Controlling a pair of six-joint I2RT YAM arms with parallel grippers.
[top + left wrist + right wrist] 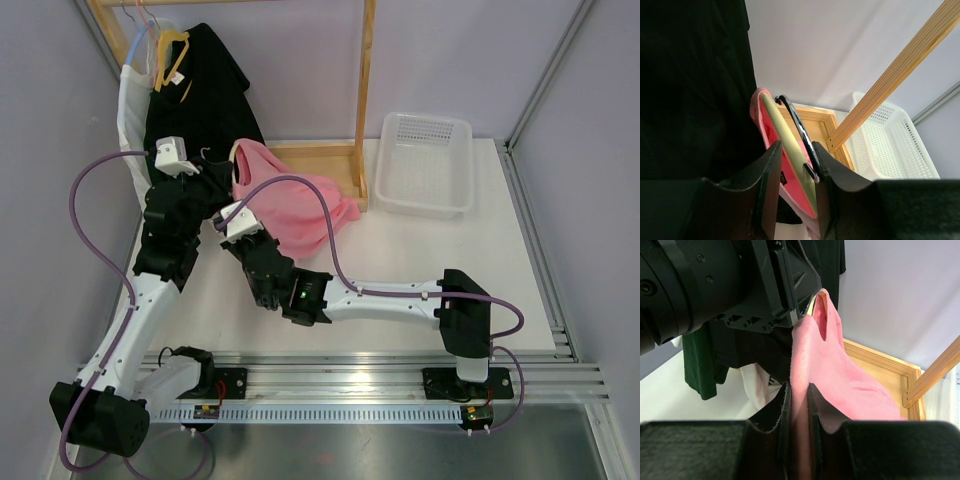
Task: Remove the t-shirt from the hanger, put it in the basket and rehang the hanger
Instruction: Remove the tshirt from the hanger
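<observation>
Pink t-shirt (300, 200) cloth drapes over the base of the wooden rack (366, 90) and onto the tabletop (420, 270). Its collar end is raised on a yellowish hanger (775, 120) with a black hook (799, 125). Beside a hanging black garment (200, 90), the left claw (796, 147) is still partly open around that hanger, one finger at each side. Just below it, the right claw (799, 390) pinches a fold of the pink fabric between fingers that are almost together. A white basket (425, 165) sits well apart, right of the rack.
</observation>
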